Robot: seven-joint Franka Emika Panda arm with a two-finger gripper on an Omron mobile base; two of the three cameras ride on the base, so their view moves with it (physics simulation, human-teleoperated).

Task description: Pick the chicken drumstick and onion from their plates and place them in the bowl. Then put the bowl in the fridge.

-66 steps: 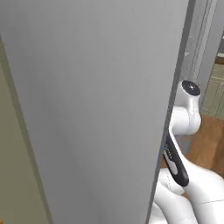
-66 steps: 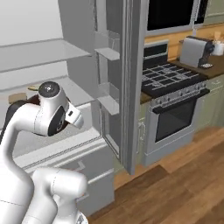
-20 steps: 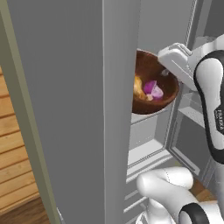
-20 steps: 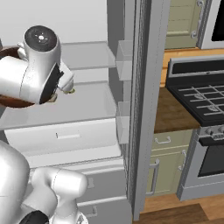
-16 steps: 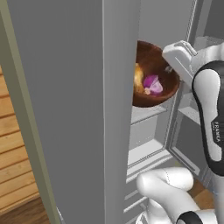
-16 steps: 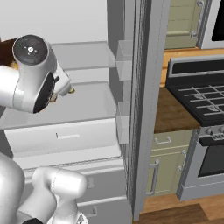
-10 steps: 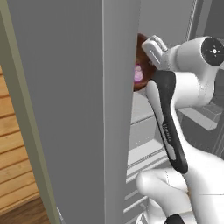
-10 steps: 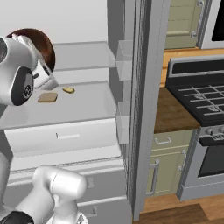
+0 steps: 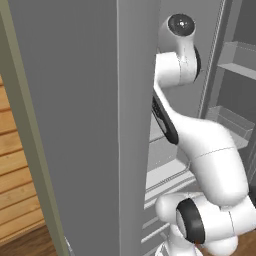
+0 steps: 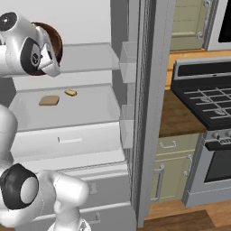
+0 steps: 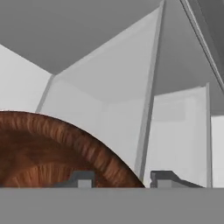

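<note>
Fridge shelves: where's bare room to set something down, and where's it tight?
The white middle shelf is bare right of the two small tan food pieces, up to the door-side bins. The glass shelf above is free right of the dark reddish-brown wooden bowl. Its left end is crowded by bowl and arm.

We see flat, even light with no clear source and hardly any glare. The fridge (image 9: 90, 125) door reads as one smooth grey sheet, its inner walls shading darker toward the back. Shadows are soft and faint under the shelves. Edges look slightly blocky and soft. In the hand view the bowl (image 11: 52, 153) grain shows coarse and smeared.
</note>
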